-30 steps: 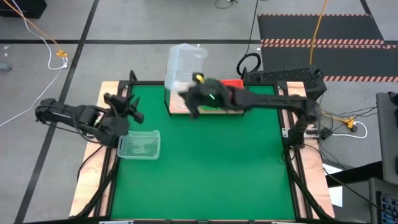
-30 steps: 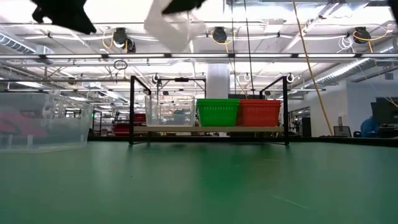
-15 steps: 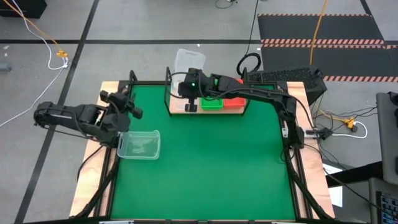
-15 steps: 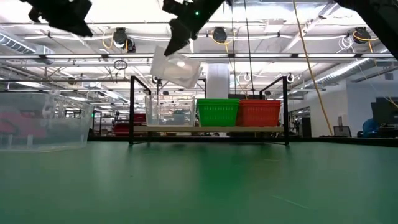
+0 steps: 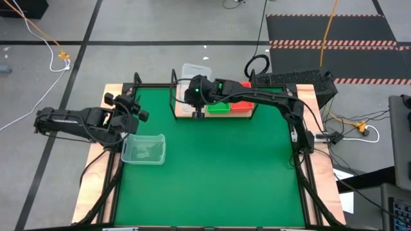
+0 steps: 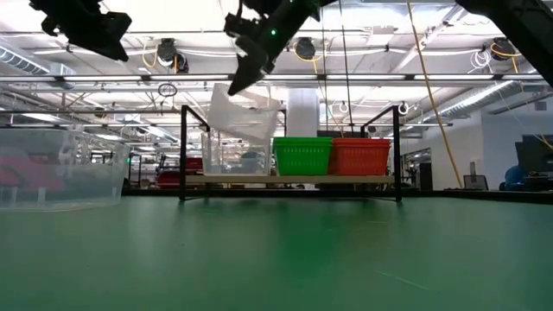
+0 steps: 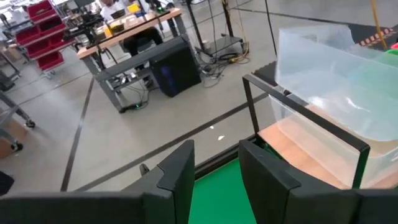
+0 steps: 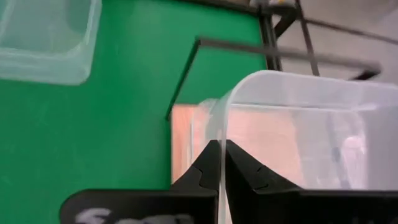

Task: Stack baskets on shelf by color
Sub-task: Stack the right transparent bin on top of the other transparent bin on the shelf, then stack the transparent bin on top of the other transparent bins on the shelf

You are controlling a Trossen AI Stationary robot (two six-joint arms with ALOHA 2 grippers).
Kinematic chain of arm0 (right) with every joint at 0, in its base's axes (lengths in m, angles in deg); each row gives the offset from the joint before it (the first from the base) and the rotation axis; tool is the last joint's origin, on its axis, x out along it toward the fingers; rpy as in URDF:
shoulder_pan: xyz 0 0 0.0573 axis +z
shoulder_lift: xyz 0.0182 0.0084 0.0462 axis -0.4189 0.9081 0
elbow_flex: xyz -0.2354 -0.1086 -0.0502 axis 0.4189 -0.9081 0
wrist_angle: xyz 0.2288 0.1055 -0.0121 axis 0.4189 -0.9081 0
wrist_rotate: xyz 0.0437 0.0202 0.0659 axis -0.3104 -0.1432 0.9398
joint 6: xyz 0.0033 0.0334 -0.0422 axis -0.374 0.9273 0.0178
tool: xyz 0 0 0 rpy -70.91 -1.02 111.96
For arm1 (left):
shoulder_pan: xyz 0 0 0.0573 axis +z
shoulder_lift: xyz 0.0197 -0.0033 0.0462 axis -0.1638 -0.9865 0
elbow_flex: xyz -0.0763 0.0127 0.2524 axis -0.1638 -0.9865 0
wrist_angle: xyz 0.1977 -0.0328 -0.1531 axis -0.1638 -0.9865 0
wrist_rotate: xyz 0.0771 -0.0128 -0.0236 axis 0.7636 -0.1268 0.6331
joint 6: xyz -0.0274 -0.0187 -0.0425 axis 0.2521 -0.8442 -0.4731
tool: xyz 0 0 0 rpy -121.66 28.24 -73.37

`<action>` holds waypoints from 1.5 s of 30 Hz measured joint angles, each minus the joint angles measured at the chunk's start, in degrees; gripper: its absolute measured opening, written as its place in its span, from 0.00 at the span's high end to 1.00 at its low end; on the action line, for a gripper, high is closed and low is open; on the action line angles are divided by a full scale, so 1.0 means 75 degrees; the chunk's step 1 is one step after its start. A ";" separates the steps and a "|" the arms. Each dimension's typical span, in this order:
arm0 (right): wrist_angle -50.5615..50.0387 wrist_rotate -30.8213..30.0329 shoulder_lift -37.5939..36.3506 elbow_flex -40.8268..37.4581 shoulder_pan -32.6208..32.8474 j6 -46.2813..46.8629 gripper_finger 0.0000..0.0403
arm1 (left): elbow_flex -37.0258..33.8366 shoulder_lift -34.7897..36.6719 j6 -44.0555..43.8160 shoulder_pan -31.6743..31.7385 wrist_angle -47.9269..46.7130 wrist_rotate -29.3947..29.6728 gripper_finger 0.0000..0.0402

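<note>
While the right tool (image 5: 194, 94) hangs over the left end of the shelf (image 6: 289, 178), it's got a clear basket (image 6: 244, 113) pinched by the rim; the right wrist view shows both fingers (image 8: 210, 167) closed tight on the thin plastic wall, so that's a solid grip. The held basket sits tilted in the low view, open side roughly up, just above another clear basket (image 6: 235, 155) that's already standing on the shelf's left spot; can't tell if the two are touching. From above, the held basket's long axis looks like it runs front to back across the plank, but it's see-through and partly hidden by the arm, so I'm not sure on that one.

Next along the shelf there's a green basket (image 6: 302, 156) in the middle and a red basket (image 6: 360, 156) on the right, both upright, sides just about touching.

The left tool (image 5: 131, 109) is up in the air near the worktop's (image 5: 212, 167) left edge, holding nothing; its fingers (image 7: 177, 176) are apart with a clear gap. Another clear basket (image 5: 144, 149) sits upright on the green mat just beside it, open side up, long axis running left to right.
</note>
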 joint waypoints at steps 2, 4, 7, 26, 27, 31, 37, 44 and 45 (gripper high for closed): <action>0.0082 -0.0002 0.0000 -0.0138 -0.0007 0.0015 1.00 | 0.0000 -0.0001 -0.0010 0.0000 0.0002 -0.0009 0.68; 0.0219 -0.0010 -0.0026 -0.0302 -0.0008 0.0015 1.00 | 0.0000 0.0001 -0.0010 0.0000 0.0020 -0.0013 0.68; 0.0276 0.0006 -0.0017 -0.0524 -0.0008 0.0035 1.00 | 0.0000 -0.0001 -0.0015 0.0000 0.0060 -0.0020 0.68; 0.0688 0.0601 -0.0015 -0.0813 -0.0174 0.0814 0.81 | 0.0003 -0.0001 0.0378 0.0000 0.0530 -0.0134 0.68; 0.0708 0.0595 -0.0015 -0.0813 -0.0199 0.0848 0.78 | 0.0003 -0.0001 0.0378 0.0000 0.0530 -0.0134 0.68; 0.0915 0.0581 -0.0015 -0.0813 -0.0201 0.0809 0.68 | 0.0003 -0.0001 0.0402 0.0000 0.0528 -0.0134 0.68; 0.1191 0.0945 -0.0015 -0.0824 0.0339 0.0261 0.62 | 0.0003 0.0002 0.0731 0.0000 0.0516 -0.0134 0.68; 0.4348 0.0995 0.0493 -0.2017 0.1539 -0.1435 0.66 | 0.0015 0.0143 0.0853 0.0000 0.0510 -0.0131 0.68; 0.4559 0.1052 0.0671 -0.2025 0.1598 -0.1622 0.66 | 0.0017 0.0199 0.0853 0.0000 0.0516 -0.0131 0.68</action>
